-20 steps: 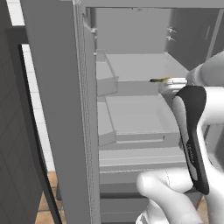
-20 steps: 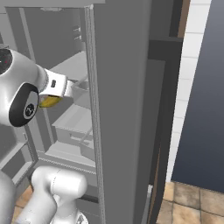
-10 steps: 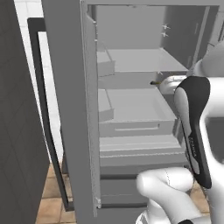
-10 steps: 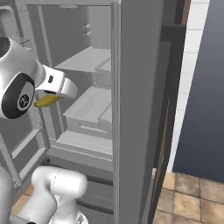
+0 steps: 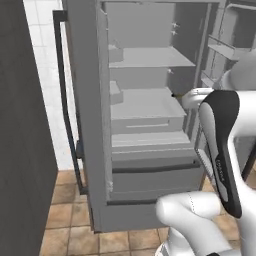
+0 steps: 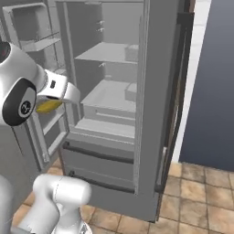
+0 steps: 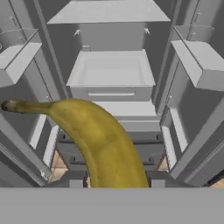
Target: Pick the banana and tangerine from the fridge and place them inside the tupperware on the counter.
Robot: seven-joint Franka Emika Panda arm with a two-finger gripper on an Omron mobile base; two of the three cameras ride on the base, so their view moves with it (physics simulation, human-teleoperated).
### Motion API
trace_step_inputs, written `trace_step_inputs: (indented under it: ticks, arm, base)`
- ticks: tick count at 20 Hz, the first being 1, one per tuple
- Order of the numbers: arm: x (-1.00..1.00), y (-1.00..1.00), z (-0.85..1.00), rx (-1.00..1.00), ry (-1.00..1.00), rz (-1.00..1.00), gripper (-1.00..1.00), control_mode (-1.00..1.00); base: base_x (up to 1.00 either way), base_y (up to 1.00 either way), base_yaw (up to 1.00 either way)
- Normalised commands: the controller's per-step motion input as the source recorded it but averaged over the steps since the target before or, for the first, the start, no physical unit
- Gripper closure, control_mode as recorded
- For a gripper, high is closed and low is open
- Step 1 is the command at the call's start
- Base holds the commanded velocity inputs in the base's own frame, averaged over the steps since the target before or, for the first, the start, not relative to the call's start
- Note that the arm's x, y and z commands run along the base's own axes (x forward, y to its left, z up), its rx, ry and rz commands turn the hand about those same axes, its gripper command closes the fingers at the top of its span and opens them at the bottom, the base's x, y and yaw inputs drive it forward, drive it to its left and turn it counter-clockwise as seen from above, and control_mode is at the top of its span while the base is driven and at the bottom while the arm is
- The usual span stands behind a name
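Pincer (image 6: pixel 61 98) clamps banana (image 7: pixel 98 140) (apparently) outside fridge (image 5: pixel 145 115).

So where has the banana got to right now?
The banana is in the robot's claw, held out in front of the open fridge. In the right base view it peeks out yellow under the white hand, left of the shelves.

Brown tiled floor (image 5: pixel 67 220), white tiled wall (image 5: pixel 42 45)
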Motion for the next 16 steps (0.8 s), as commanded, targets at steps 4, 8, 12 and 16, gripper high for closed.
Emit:
trace_step_inputs:
  ticks: [4, 8, 12, 16]
  arm:
    - [0.0, 0.0, 0.0, 0.0, 0.0, 0.0, 1.0, 1.0]
    - [0.0, 0.0, 0.0, 0.0, 0.0, 0.0, 1.0, 1.0]
    - [0.0, 0.0, 0.0, 0.0, 0.0, 0.0, 1.0, 1.0]
    - [0.0, 0.0, 0.0, 0.0, 0.0, 0.0, 1.0, 1.0]
  base:
    - [-0.91, 0.32, -0.23]
    - [-0.82, 0.43, -0.39]
    - [-0.78, 0.51, -0.56]
    - [-0.76, 0.55, -0.69]
